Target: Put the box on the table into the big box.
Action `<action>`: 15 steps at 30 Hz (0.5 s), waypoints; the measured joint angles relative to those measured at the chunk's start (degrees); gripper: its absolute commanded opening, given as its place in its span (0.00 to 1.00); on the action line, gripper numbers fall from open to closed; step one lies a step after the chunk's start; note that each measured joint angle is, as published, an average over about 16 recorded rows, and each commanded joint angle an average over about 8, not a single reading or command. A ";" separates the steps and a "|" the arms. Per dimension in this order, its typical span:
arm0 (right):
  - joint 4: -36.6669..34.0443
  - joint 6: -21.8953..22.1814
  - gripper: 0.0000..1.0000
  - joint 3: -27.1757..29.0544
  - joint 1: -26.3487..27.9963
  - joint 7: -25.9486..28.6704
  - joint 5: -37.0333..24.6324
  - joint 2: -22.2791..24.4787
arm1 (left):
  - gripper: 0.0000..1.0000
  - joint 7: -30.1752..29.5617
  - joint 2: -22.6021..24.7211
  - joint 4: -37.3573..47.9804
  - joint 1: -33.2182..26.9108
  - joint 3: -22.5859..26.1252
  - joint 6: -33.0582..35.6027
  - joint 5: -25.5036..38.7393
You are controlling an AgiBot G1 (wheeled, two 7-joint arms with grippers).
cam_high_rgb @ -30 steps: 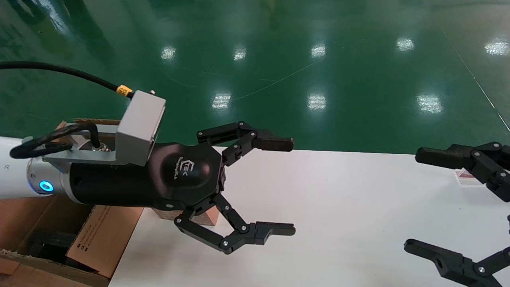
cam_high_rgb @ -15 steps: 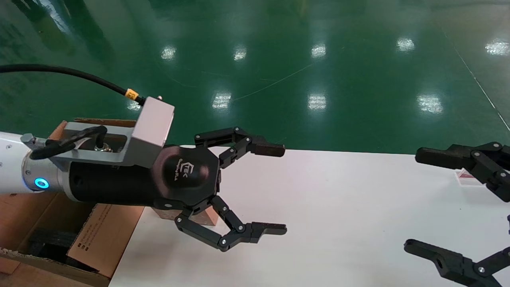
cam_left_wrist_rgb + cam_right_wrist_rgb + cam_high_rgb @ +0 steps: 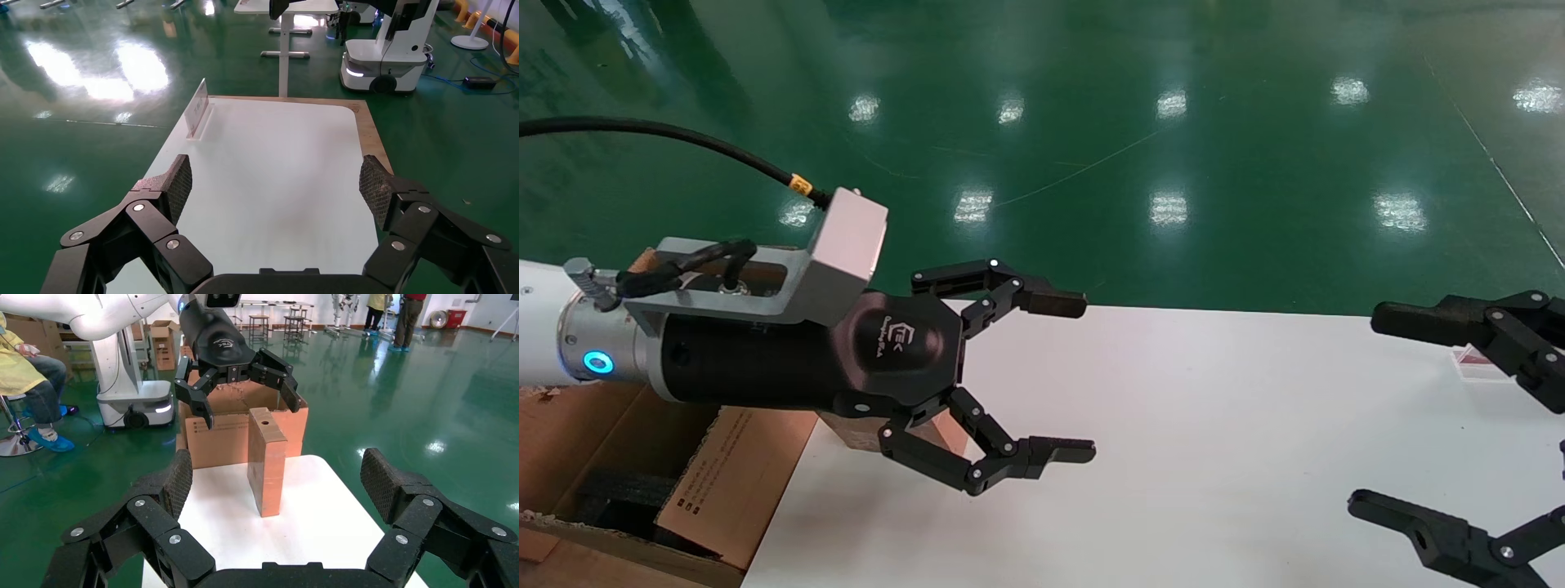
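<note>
The box stands upright on the white table near its end, with a small round hole in its top face. In the head view only brown corners of the box show under my left gripper. That gripper hangs open just above the box, touching nothing. The big box sits off the table's left end, with black foam inside. It also rises behind the small box as the big box in the right wrist view. My right gripper is open over the table's right side, far from both boxes.
A small clear sign stand sits at the table's far right edge. Green floor surrounds the table. In the right wrist view a seated person and a robot base lie beyond the big box.
My left gripper has drawn back to the left, towards the big box, staying open over the small box. The right gripper has not moved.
</note>
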 measured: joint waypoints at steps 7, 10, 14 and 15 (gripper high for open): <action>-0.02 0.00 1.00 0.00 0.00 0.00 0.00 0.00 | 1.00 0.12 0.11 0.06 0.16 -0.07 -0.09 -0.21; -0.02 0.00 1.00 0.00 0.00 -0.01 0.00 0.00 | 1.00 0.39 0.26 0.19 0.32 -0.17 -0.02 -0.45; -0.03 0.00 1.00 -0.01 0.01 -0.01 0.01 0.00 | 1.00 0.83 0.49 0.38 0.57 -0.33 0.09 -0.86; -0.03 0.00 1.00 -0.01 0.01 -0.01 0.01 0.00 | 1.00 0.95 0.56 0.43 0.64 -0.38 0.13 -0.98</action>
